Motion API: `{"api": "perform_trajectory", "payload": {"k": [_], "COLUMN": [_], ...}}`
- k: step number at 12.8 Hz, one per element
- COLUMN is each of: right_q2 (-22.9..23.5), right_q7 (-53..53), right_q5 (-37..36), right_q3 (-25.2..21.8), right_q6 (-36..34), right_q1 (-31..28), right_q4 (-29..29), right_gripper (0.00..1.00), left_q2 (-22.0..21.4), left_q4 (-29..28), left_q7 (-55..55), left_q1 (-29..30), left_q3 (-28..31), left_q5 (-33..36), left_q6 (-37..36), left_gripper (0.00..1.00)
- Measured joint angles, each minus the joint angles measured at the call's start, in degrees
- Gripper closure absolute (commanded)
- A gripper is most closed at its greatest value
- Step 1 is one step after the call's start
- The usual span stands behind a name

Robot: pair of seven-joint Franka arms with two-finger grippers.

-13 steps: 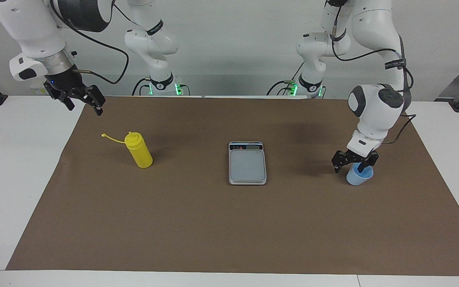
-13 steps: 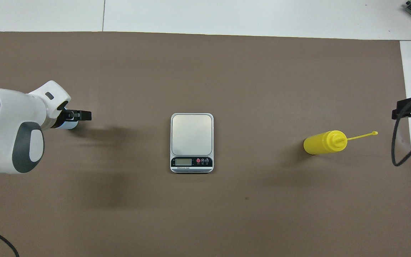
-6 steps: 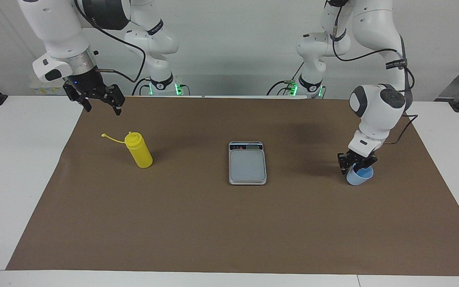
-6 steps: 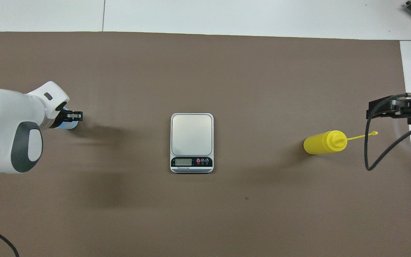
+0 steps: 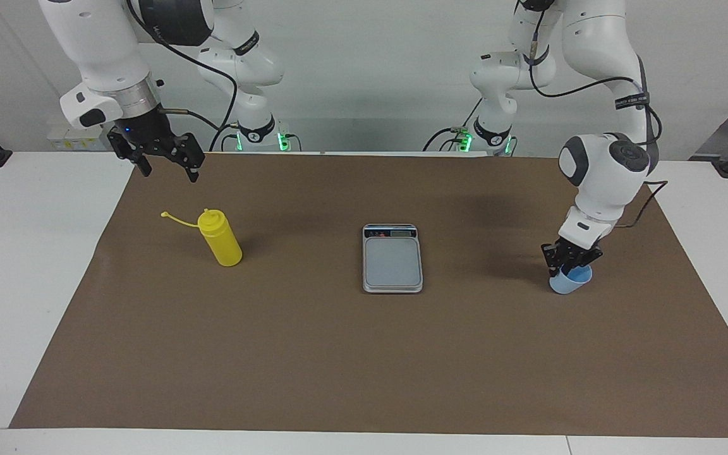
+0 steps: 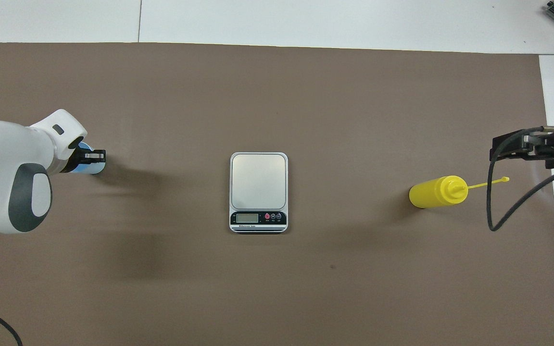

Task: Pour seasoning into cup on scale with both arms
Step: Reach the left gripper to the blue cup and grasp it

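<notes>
Scale [image 5: 392,258] sits mid-mat, display strip on the edge nearest the robots, platform bare. Brown mat [image 5: 339,354] covers the table. Yellow seasoning bottle [image 5: 220,238] stands upright toward the right arm's end, cap strap sticking out sideways, untouched. Right gripper [image 5: 165,165] hangs in the air over the mat's edge by the bottle, jaws spread, holding nothing. Blue cup [image 5: 571,280] stands on the mat toward the left arm's end. Left gripper [image 5: 571,260] is down at the cup's rim, jaws closing on it.

Robotics lab: twin arms [image 5: 111,57], bench.
</notes>
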Motion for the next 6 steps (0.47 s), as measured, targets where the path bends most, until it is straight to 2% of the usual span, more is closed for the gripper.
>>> {"api": "perform_trajectory", "payload": {"k": [1, 6], "right_q2": [-0.11, -0.23], "right_q7": [0.00, 0.00], "right_q5": [0.00, 0.03], "right_q3": [0.00, -0.02], "right_q6": [0.00, 0.00], "right_q1": [-0.01, -0.51], "right_q4": [-0.02, -0.06], "right_gripper": [0.00, 0.00], "left_q2": [0.00, -0.09], "left_q4": [0.00, 0.13], "left_q7": [0.01, 0.06], "left_q1": [0.00, -0.04], "left_q3": [-0.01, -0.13], "left_q5": [0.00, 0.16], "left_q6": [0.00, 0.00], "left_gripper": [0.99, 1.00]}}
